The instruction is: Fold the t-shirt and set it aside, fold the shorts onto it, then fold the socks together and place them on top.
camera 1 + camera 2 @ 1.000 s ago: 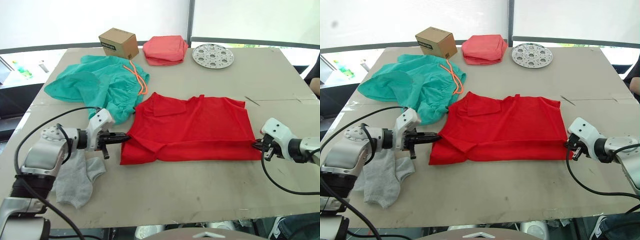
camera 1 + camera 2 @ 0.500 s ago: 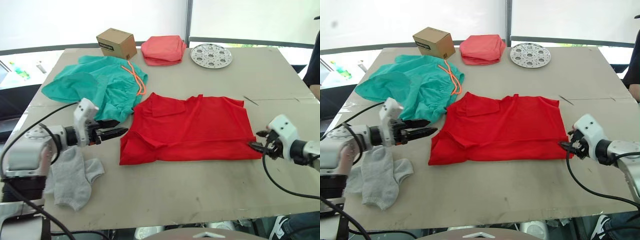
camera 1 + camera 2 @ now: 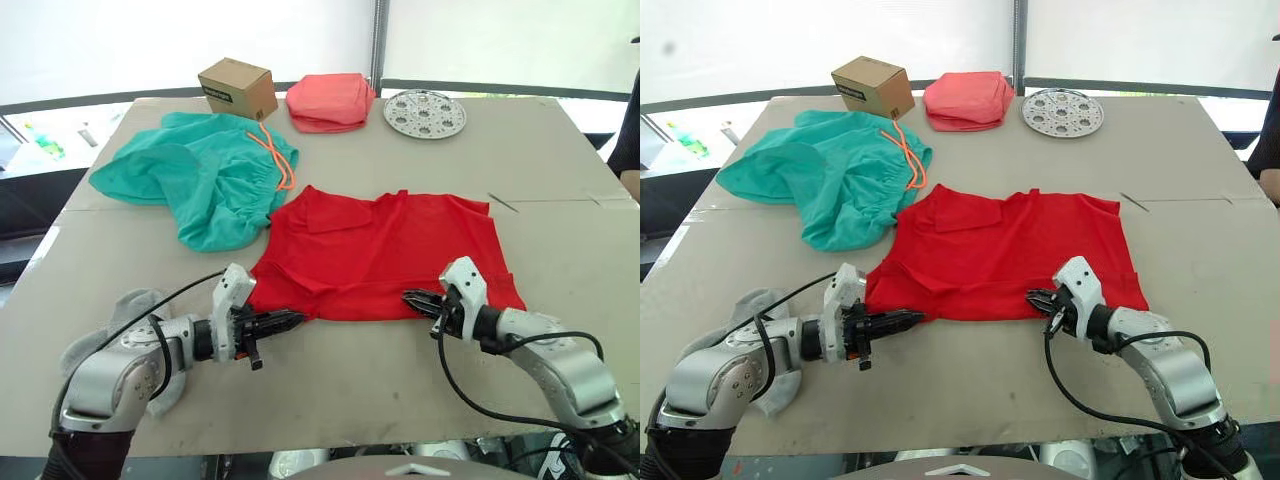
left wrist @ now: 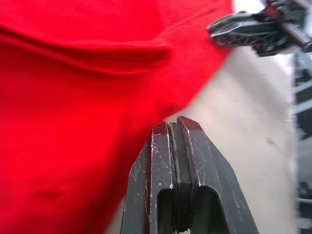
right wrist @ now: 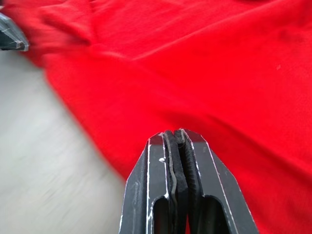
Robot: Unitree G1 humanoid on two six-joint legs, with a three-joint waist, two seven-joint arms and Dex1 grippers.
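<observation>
On table [image 3: 560,230], t-shirt [image 3: 385,250] (unboxed)

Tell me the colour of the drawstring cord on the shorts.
Orange, against the teal-green shorts; the cord shows best in the left eye view.

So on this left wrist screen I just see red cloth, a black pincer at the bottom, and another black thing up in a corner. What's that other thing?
Observer: That's the right gripper, shut, at the near edge of the t-shirt. It points toward the left gripper, which is also shut.
Operator: Is the red cloth all there is to fold?
Observer: No. Teal shorts lie crumpled beyond the t-shirt, on the robot's left, with an orange cord on top.
Operator: Any socks?
Observer: Yes, grey socks lie at the near left of the table, partly hidden under the arm that carries the left gripper.
</observation>
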